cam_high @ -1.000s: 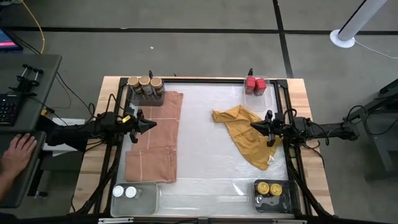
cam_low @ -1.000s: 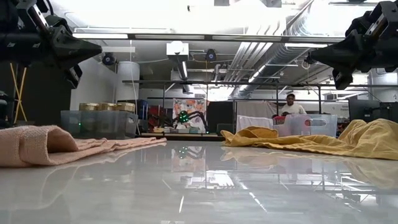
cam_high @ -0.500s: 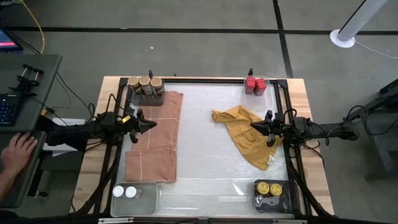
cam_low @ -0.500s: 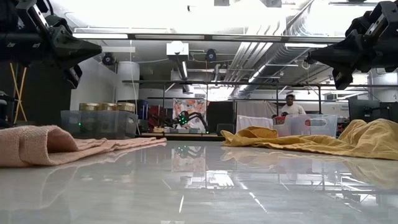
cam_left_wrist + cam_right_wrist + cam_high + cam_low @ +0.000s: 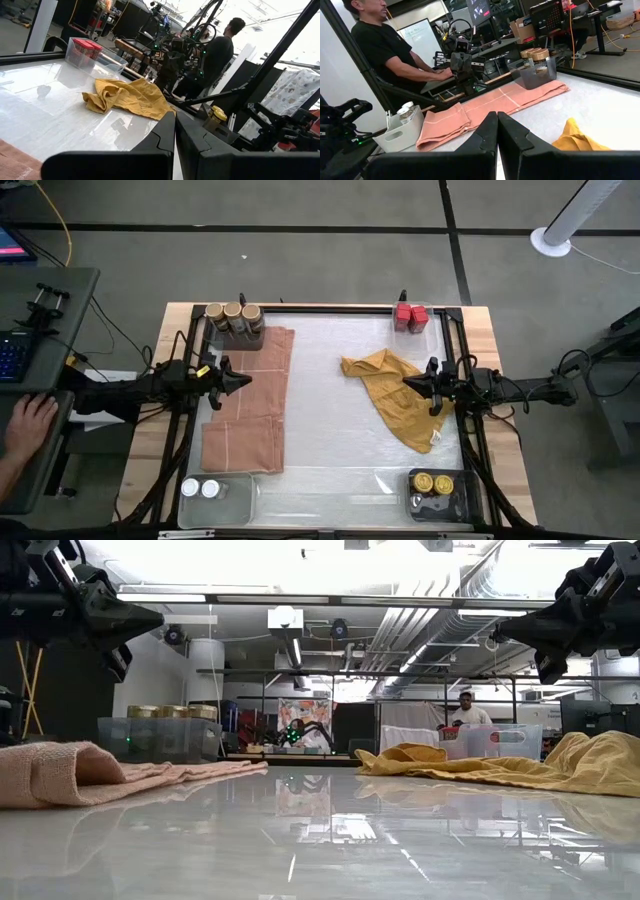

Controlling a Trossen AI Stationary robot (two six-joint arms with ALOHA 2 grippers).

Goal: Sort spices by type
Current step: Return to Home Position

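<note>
The spices stand in trays at the table's corners: three tan-lidded jars [image 5: 232,313] far left, red-lidded jars [image 5: 409,314] far right, two white-lidded jars [image 5: 200,489] near left, two gold-lidded jars [image 5: 432,482] near right. My left gripper [image 5: 247,381] is shut and level above the pink cloth at the left edge. My right gripper [image 5: 406,385] is shut and level above the mustard-yellow cloth at the right edge. Neither holds anything.
A folded pink cloth [image 5: 250,400] lies on the left half of the table, and a crumpled mustard-yellow cloth [image 5: 395,395] on the right half. A person's hand [image 5: 30,425] rests at a desk left of the table. Another person [image 5: 466,710] stands beyond the far edge.
</note>
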